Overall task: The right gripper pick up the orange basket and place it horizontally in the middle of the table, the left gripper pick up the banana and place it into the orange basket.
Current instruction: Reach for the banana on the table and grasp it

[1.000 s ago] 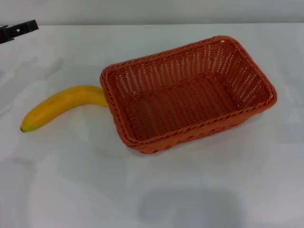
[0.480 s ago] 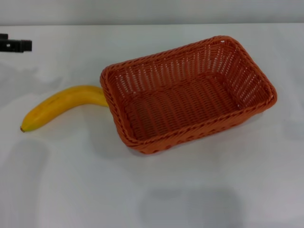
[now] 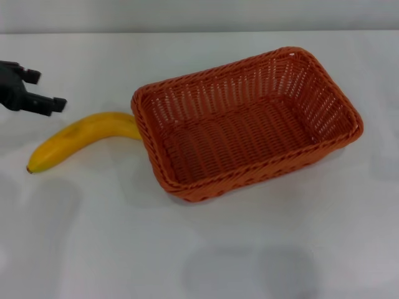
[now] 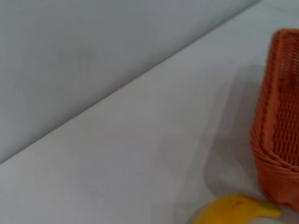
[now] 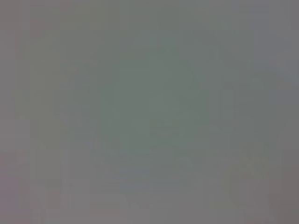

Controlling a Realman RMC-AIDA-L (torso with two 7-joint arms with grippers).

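Observation:
The orange basket [image 3: 237, 84] stands empty on the white table [image 3: 187, 249], a little right of the middle, its long side slightly skewed. A yellow banana [image 3: 81, 138] lies on the table left of it, one end touching the basket's left corner. My left gripper [image 3: 42, 90] hovers at the left edge of the head view, just behind the banana's middle, open with nothing in it. In the left wrist view the banana [image 4: 238, 210] and a corner of the basket [image 4: 278, 126] show. The right gripper is out of view; its wrist view is blank grey.
A pale wall runs along the table's far edge [image 3: 199, 31]. Bare white tabletop lies in front of the basket and the banana, and to the basket's right.
My left gripper has come in from the far left corner, moving down and right toward the banana. Basket and banana have not moved.

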